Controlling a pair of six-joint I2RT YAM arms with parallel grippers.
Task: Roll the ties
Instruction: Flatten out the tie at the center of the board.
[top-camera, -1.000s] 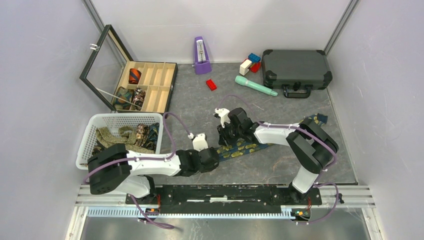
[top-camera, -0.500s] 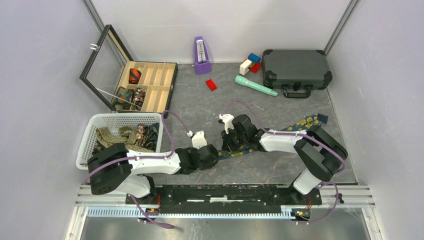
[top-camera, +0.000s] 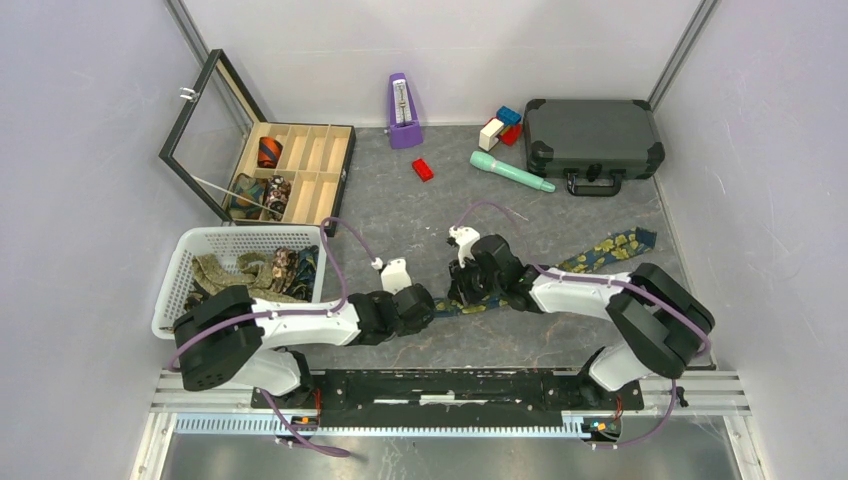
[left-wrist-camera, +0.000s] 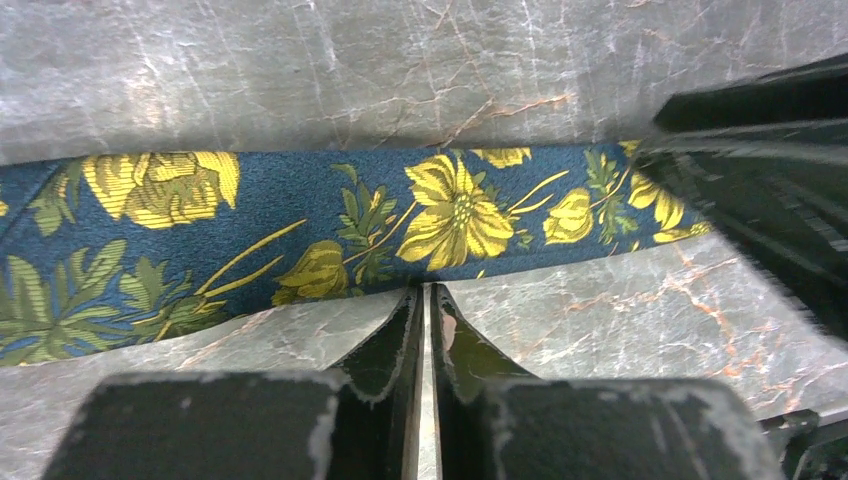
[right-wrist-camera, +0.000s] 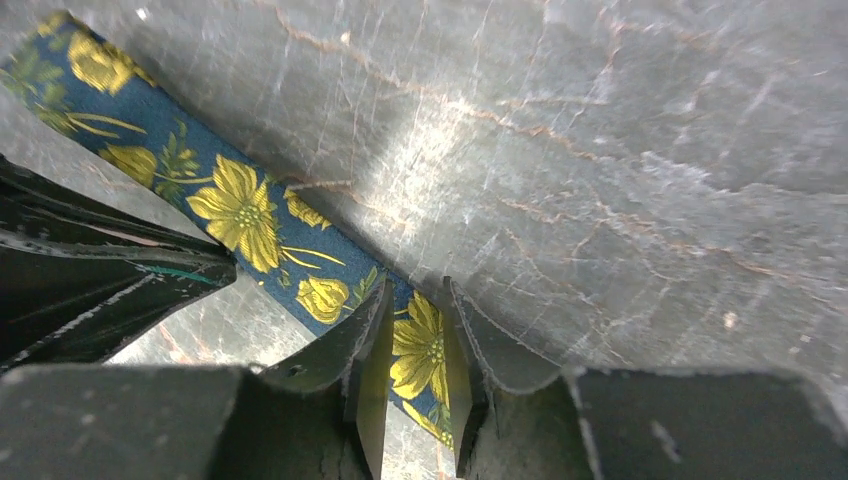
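Bright, even overhead light gives soft shadows. Both wrist views show pale glare on the worktop (right-wrist-camera: 420, 150) and blurred dark foregrounds.

Overhead view facing down from behind, wrist views close, sharing floral tie (left-wrist-camera: 450, 210)

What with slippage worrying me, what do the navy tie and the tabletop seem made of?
Navy yellow-flowered tie: woven fabric, matte, with a fine grainy weave visible; possibly silk or polyester. Grey tabletop: marble-look surface with pale veins and a soft sheen, likely printed mat or laminate.
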